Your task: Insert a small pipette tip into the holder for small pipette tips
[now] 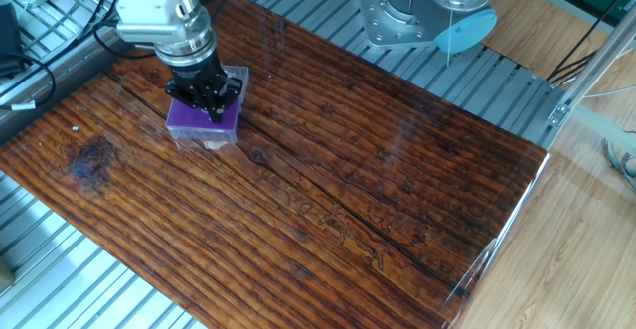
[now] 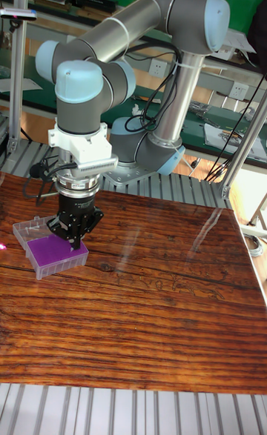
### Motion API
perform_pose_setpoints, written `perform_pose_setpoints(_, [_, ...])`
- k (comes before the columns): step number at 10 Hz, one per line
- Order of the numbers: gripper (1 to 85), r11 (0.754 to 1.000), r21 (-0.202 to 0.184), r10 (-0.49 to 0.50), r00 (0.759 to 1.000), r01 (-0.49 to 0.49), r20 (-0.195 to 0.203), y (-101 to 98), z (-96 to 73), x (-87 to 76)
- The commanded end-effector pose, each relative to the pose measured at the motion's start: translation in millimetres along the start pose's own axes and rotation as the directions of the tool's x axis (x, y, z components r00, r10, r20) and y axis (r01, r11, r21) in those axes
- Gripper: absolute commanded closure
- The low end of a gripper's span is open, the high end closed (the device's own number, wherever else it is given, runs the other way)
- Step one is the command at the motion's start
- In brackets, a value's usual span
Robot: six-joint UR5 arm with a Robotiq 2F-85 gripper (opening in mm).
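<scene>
Hovering over the holder (image 2: 53, 253) (purple-topped), the claw (image 2: 75, 244) seems closed.

dark wooden tabletop (image 1: 328, 180), slatted metal frame (image 1: 477, 76) — black cables (image 1: 30, 66)

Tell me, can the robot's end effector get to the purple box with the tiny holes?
Probably yes. The end effector hangs right over the purple-topped pipette tip holder, and nothing shows between them. The holder's clear lid is flipped open to the side. Whether the end effector holds a tip is too small to tell.
</scene>
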State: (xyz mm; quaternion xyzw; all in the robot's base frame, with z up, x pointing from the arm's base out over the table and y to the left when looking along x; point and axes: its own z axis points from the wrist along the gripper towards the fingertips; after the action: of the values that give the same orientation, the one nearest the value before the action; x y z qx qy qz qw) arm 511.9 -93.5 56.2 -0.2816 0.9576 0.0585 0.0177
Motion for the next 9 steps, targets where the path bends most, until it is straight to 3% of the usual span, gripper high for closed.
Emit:
perform_pose_setpoints(1, [82.3,1.0,0.0,0.025,1.0,-0.025,-0.015,0.2,-8.3,7.6])
perform_pose_setpoints(3, [82.3,0.999,-0.032,0.039,0.999,-0.039,-0.006,8.7,-12.4,4.8])
perform_pose_setpoints(5, [82.3,0.996,-0.08,0.055,0.996,-0.049,0.07,18.1,-14.2,-17.3])
perform_pose_setpoints(8, [82.3,0.998,-0.005,0.064,0.978,-0.065,0.199,-3.9,-17.9,-50.4])
perform_pose_setpoints(9, [82.7,0.998,0.003,0.064,0.978,-0.066,0.2,-6.0,-16.4,-51.2])
